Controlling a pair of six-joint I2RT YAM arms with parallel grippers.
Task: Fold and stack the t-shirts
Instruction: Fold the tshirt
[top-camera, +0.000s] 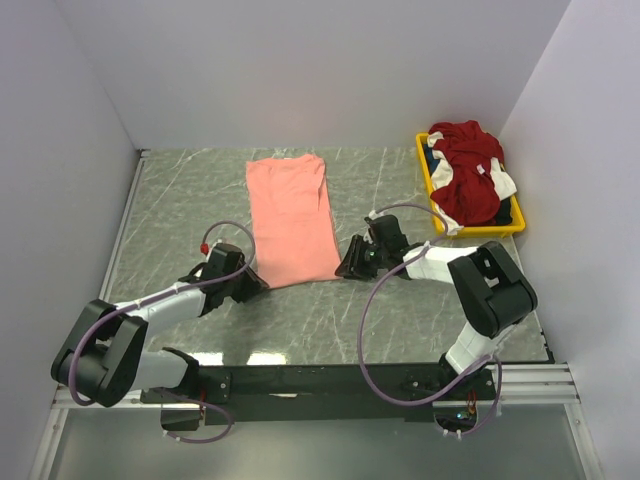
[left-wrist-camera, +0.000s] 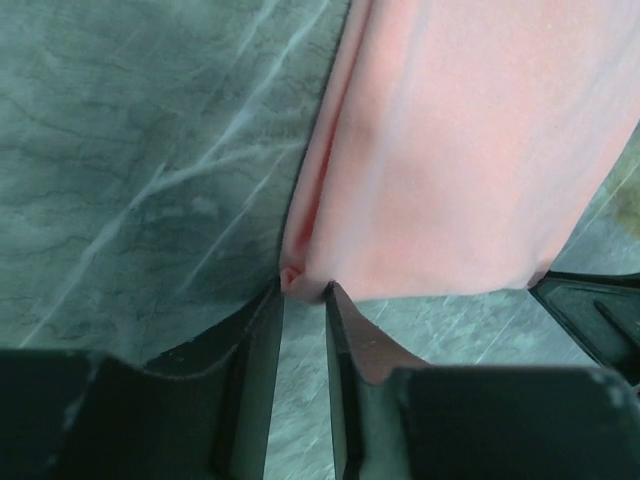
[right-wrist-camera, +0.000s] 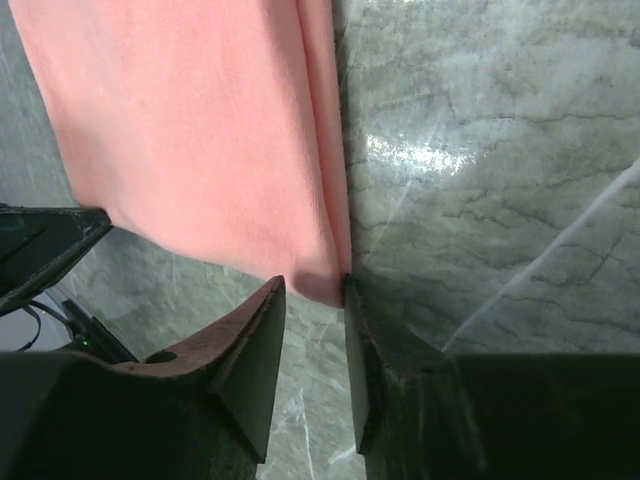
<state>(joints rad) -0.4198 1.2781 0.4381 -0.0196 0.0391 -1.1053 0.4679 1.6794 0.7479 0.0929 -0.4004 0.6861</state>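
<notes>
We are folding the salmon-pink t-shirt (top-camera: 290, 218), flat on the table (top-camera: 180, 200) — left gripper (left-wrist-camera: 305, 295) and right gripper (right-wrist-camera: 315, 288) stand parted at its near corners, nothing pinched yet — next, we think, both must close and lift evenly.

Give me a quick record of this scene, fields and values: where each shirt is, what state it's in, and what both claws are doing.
pink t-shirt: folded into a long strip, flat on the marble table
left claw: open, tips at the strip's near left corner
right claw: open, tips at the strip's near right corner
dark red and white t-shirt: crumpled, heaped in the yellow tray, far right
stack: none yet
</notes>
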